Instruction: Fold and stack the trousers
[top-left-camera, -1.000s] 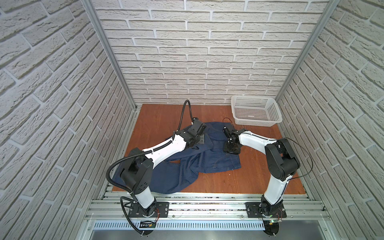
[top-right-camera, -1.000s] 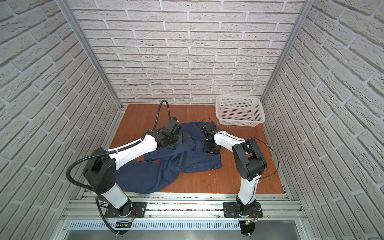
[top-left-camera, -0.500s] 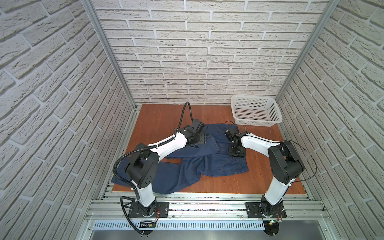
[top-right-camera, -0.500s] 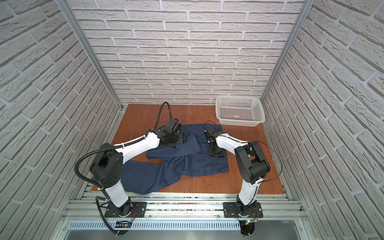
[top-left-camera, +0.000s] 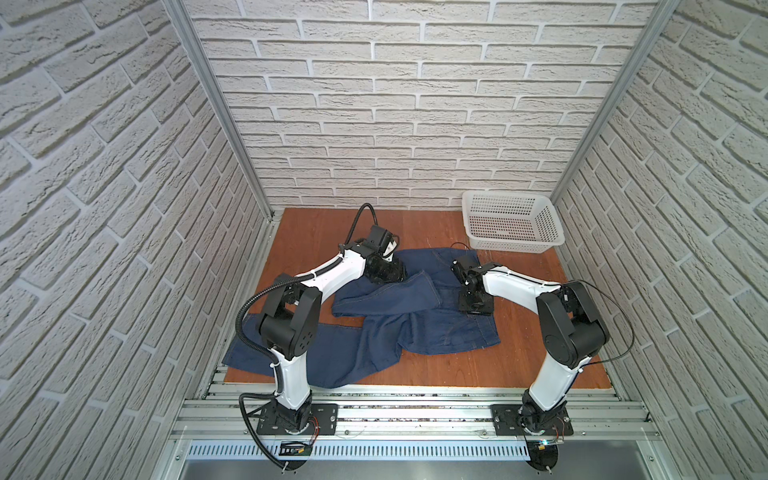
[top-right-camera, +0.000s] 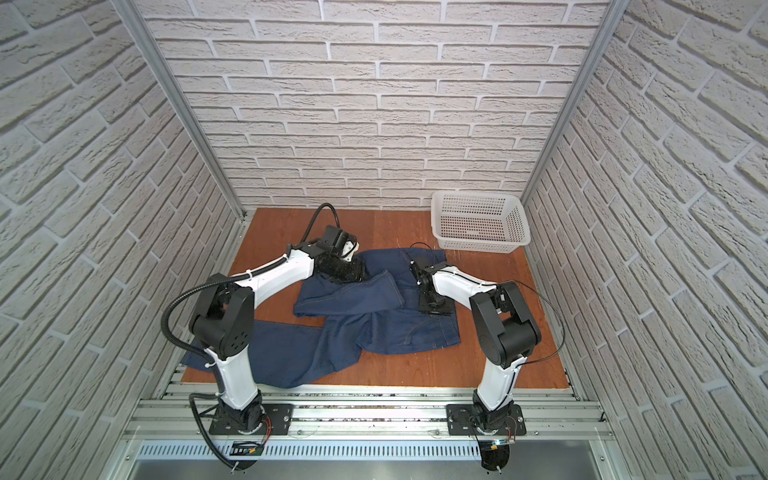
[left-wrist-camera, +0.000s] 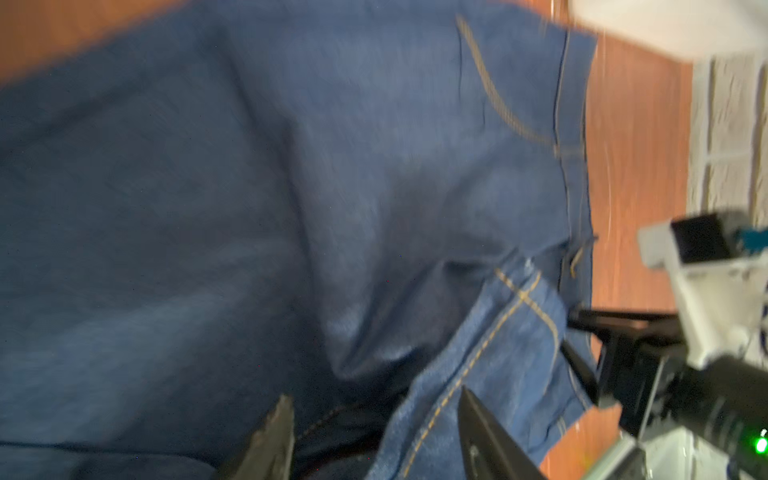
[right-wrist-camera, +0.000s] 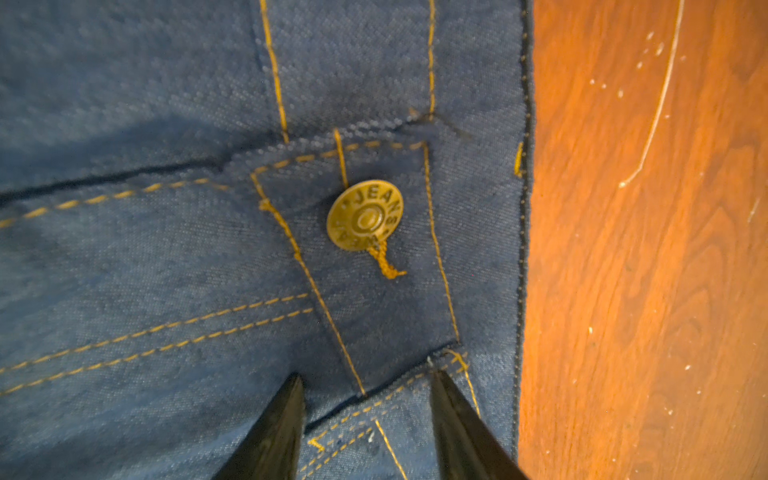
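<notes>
- Fingers of the left gripper (left-wrist-camera: 374, 395) are standing apart, released, with a tan-stitched hem of the trousers (top-left-camera: 436, 328) lying loosely between them.
- Right gripper (right-wrist-camera: 365, 374) is likewise spreading its jaws, clamping nothing, tips sitting at the waistband near the metal button (right-wrist-camera: 365, 216).
- Trousers are lying on the wooden table (top-left-camera: 316, 232), waist pointing right, long axis running slantwise to the near left corner.
- One leg is stretching out that way; the other is doubling back, hem toward the waist.
- White basket (top-left-camera: 513, 249) is sitting at the far right corner, just beyond the waist.
</notes>
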